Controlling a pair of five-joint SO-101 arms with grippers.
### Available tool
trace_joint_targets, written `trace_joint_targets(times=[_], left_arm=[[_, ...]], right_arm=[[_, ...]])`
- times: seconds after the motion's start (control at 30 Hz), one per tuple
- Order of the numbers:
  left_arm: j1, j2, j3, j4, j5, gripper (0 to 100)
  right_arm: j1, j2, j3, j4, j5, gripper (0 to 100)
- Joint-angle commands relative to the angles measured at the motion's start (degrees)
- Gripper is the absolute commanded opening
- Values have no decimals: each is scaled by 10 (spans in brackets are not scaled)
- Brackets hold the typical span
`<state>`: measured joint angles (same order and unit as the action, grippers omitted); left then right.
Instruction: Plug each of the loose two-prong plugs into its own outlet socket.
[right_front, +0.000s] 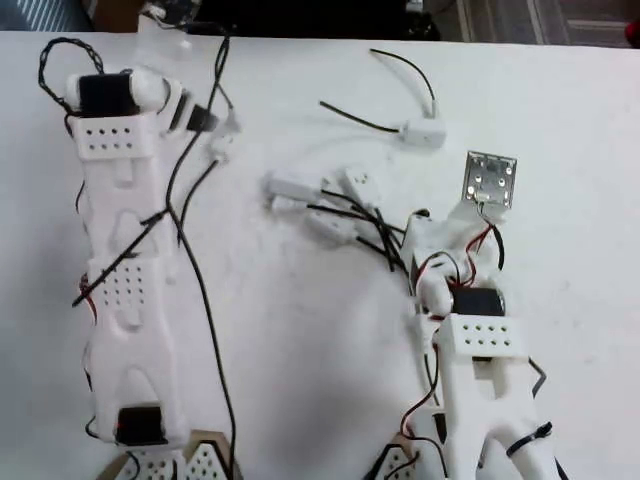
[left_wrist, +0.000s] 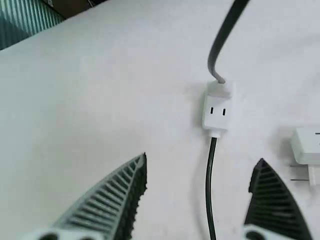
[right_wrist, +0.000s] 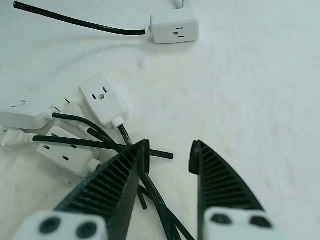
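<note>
Progress looks partial to us: we judge the task partly done. Our left gripper (left_wrist: 201, 167) hangs with its fingers spread wide and nothing between them, above the white table (left_wrist: 90, 90). Just ahead of it lies a two-slot socket (left_wrist: 217, 111), whose dark cord (left_wrist: 210, 190) runs back under the gap between the fingers. A second cord enters a small white piece at the socket's far end. That piece looks to be a seated plug. Near the socket but apart from it, a two-prong plug (left_wrist: 306, 150) lies loose with its prongs bare.

Our right gripper (right_wrist: 170, 150) is also parted, though less widely, and pinches nothing. It sits low over a tangle of black cords (right_wrist: 150, 187). Beyond its fingertips lie a three-hole outlet block (right_wrist: 102, 100) and a flat two-slot block (right_wrist: 65, 150), close together among other white pieces. None of these is visibly mated with a plug. A further outlet block (right_wrist: 174, 27) lies well apart from them, a plug seated in its far side.

In the high view the heap of sockets and plugs (right_front: 320, 205) sits in the middle of the table, between the two arms. As far as we can see, two pairings look made. Every loose plug has yet to be picked up, lined up with a socket and pushed home.
</note>
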<state>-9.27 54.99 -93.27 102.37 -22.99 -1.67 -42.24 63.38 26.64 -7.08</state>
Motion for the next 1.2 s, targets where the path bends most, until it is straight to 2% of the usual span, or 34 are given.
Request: trace_joint_targets(times=[0.0,0.1,0.33,0.57,0.67,0.8,0.97,1.17], left_arm=[[-20,-96,-11,4,25,287],[-22,-163,55,4,23,271],[0,-401,351,0,23,269],[13,-611,586,-4,28,268],[0,-682,688,-19,48,268],[-36,-760,835,-84,72,268],[-54,-852,1028,-179,86,268],[-54,-954,1223,-277,86,268]], right_arm=[[2,-13,-3,-7,2,127],[0,-13,-4,-7,2,127],[-33,-13,-7,22,25,127],[-62,-13,-21,44,24,127],[-77,-12,-66,106,-24,128],[-120,-12,-111,161,-84,130],[-189,1,-120,152,-139,130],[-201,158,-184,106,-236,130]])
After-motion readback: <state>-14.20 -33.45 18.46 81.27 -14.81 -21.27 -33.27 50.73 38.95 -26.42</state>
